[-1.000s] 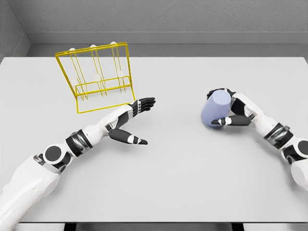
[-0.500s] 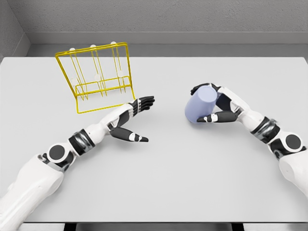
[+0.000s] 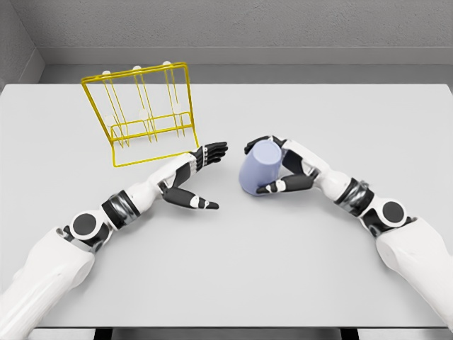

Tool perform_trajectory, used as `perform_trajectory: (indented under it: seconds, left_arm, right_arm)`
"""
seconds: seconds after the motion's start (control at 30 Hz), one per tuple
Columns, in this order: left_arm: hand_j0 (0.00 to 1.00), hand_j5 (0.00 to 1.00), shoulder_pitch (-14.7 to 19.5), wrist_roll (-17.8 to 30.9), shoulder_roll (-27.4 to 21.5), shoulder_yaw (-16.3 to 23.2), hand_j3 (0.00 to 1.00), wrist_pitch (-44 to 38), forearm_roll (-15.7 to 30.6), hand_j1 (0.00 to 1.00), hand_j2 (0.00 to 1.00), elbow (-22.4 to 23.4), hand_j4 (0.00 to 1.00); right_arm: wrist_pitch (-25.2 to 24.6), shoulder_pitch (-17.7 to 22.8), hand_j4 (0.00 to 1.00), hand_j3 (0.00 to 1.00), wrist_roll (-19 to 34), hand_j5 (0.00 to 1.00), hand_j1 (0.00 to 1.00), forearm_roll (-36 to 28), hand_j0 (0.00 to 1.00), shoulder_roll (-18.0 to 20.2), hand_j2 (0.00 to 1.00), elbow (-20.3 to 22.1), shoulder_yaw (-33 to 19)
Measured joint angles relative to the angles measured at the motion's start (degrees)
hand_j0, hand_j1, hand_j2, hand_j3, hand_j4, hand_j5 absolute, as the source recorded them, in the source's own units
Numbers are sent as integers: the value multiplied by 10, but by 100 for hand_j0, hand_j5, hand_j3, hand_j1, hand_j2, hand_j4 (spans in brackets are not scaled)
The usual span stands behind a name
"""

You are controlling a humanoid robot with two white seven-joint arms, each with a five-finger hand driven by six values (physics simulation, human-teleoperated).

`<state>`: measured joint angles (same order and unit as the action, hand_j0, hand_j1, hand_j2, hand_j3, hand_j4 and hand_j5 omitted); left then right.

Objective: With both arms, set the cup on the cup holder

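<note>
Right hand (image 3: 283, 168) wrapped around lilac cup (image 3: 258, 167), cup tilted, right of yellow wire holder (image 3: 141, 113) and apart from it. Left hand (image 3: 192, 177) spread wide, empty, just below holder's front corner, on grey table (image 3: 283, 269).

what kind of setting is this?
Likely a bare simulated test bench: plain grey table, blank grey wall, only a yellow wire cup holder and a lavender cup.

No text, label, brand, number or sign can be read on anything here.
</note>
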<state>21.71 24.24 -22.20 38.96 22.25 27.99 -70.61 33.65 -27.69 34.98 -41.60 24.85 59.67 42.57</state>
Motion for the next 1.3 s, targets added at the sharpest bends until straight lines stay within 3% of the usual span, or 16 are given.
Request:
perform_trajectory:
  seconds: [0.13, 0.33, 0.63, 0.67, 1.17, 1.3]
  left_arm:
    - [100, 100, 1, 0, 0, 0, 100, 0, 0, 100, 100, 0, 100]
    - [100, 100, 1, -1, 0, 0, 100, -1, 0, 100, 100, 1, 100]
    - [100, 100, 2, -1, 4, -2, 100, -2, 0, 100, 100, 2, 100]
    - [100, 100, 2, -1, 5, -2, 100, -2, -1, 100, 100, 2, 100]
    - [100, 100, 2, -1, 10, 4, 100, -7, -2, 100, 100, 3, 100]
    - [100, 100, 18, -1, 18, 5, 100, -8, -4, 100, 100, 5, 100]
  right_arm:
    - [0, -1, 67, 67, 0, 67, 67, 5, 67, -11, 67, -10, 5]
    - [-1, -1, 90, 90, 0, 90, 90, 7, 90, -18, 90, -21, 7]
    - [-1, 0, 96, 96, 0, 96, 96, 7, 96, -19, 96, -24, 7]
    - [0, 0, 100, 100, 0, 100, 100, 14, 100, -19, 100, -24, 7]
    - [3, 0, 100, 100, 0, 100, 100, 45, 100, 3, 100, -24, -12]
    - [4, -1, 100, 100, 0, 100, 100, 47, 100, 13, 100, -23, -14]
